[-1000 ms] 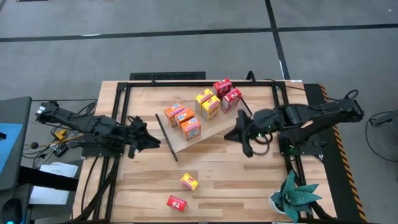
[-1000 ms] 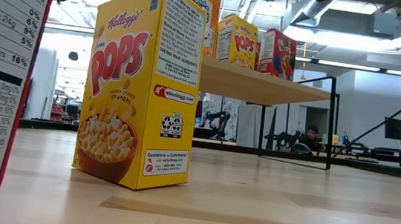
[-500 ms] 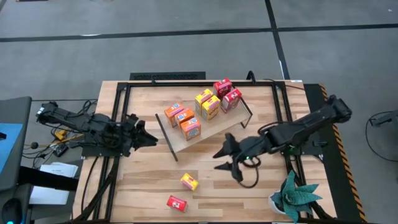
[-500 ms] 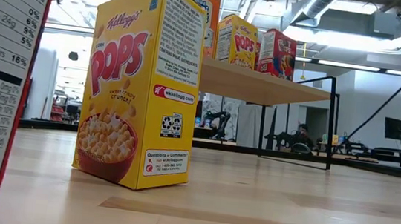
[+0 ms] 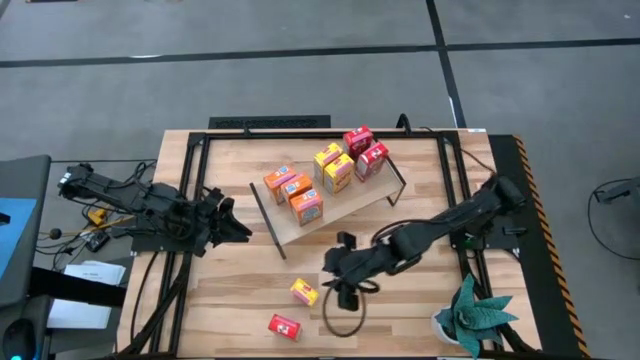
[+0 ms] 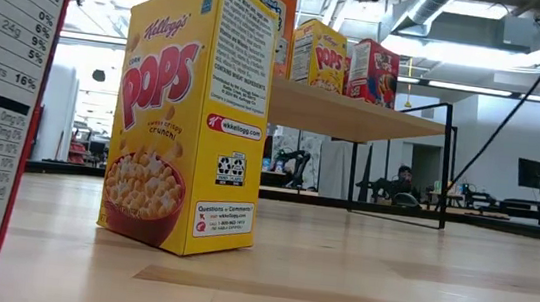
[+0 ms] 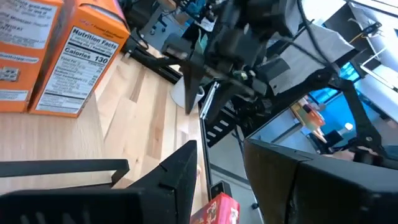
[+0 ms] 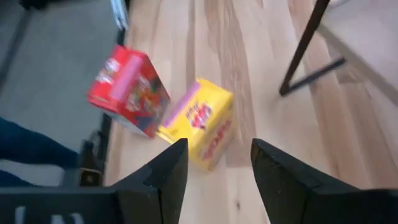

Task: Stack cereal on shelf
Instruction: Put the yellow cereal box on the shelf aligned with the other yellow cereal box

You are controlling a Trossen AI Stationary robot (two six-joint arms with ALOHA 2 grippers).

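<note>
**A:** Cereal count?

**B:** Seven boxes stand on the shelf [image 5: 345, 205], as far as I can make out from above: three orange boxes [image 5: 293, 192] at its left end, two yellow [image 5: 333, 167] in the middle, two red [image 5: 365, 151] at the far right end. Two are not yet placed. The yellow box [image 5: 304, 292] and the red box [image 5: 285, 326] sit on the table [image 5: 420, 320], near its front edge, close together but apart, well clear of the shelf.

**A:** So mostly done?

**B:** I judge so. Two pick-and-place rounds left.

**A:** Your jaws?

**B:** My right gripper [image 5: 340, 278] reaches well above the table, just beside the loose yellow box [image 8: 200, 124]. Its wrist view shows both fingers [image 8: 155, 180] parted with that box and the red one [image 8: 127, 91] ahead of the gap. Nothing held.

**A:** And the left?

**B:** Left gripper [image 5: 228, 222] waits at the table's left side, near the shelf's left frame. Its fingers [image 7: 168, 180] stand somewhat apart, empty.

**A:** Next?

**B:** Likely the yellow box; it is nearest.
</note>
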